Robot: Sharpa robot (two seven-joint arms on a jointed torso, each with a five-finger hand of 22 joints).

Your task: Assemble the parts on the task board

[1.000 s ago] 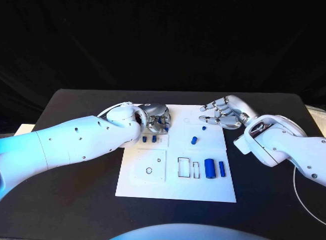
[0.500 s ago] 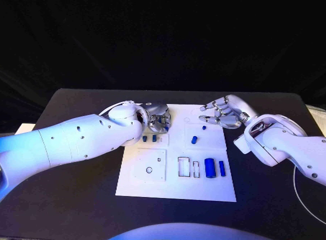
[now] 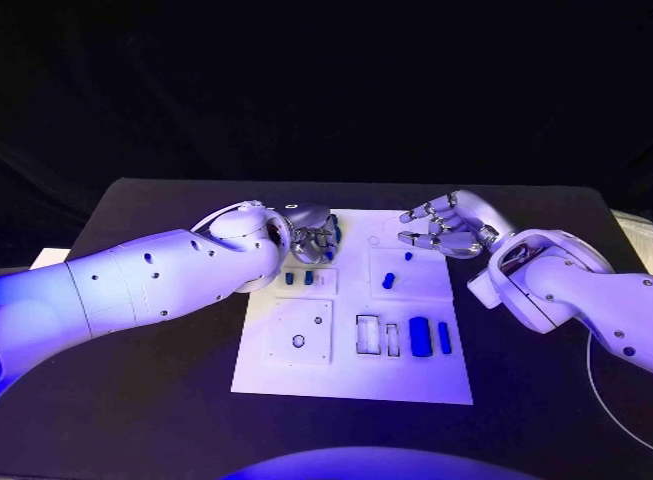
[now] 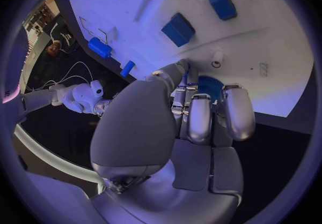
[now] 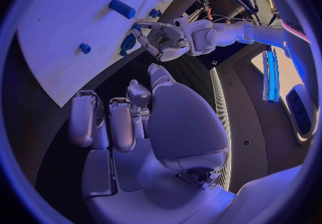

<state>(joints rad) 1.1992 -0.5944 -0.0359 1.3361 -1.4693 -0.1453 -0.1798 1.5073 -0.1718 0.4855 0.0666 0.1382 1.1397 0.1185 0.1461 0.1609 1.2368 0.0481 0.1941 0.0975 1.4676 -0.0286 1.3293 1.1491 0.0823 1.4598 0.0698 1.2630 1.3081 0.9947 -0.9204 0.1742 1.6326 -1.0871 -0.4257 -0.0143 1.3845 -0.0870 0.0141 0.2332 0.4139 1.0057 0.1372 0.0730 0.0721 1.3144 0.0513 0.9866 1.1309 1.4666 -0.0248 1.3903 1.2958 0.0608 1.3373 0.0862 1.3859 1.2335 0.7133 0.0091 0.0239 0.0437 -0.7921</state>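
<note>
The left hand [image 3: 310,236] pinched a blue part [image 4: 209,86] over the task board [image 3: 348,375] (far-left corner, on the black counter [image 3: 153,400]); the right hand [image 3: 449,228] hovered empty, fingers loosely curled, near the board's far-right corner

No readable text on the board or the arms.

The task board [image 3: 358,375] carries only outlined shapes and small round marks, with no letters or numbers that can be made out. In the right wrist view, a few dark letters stand on a white curved surface at the circle's rim, too cut off and bent to read. The white arms show small dark dots, no labels or brand marks.
</note>
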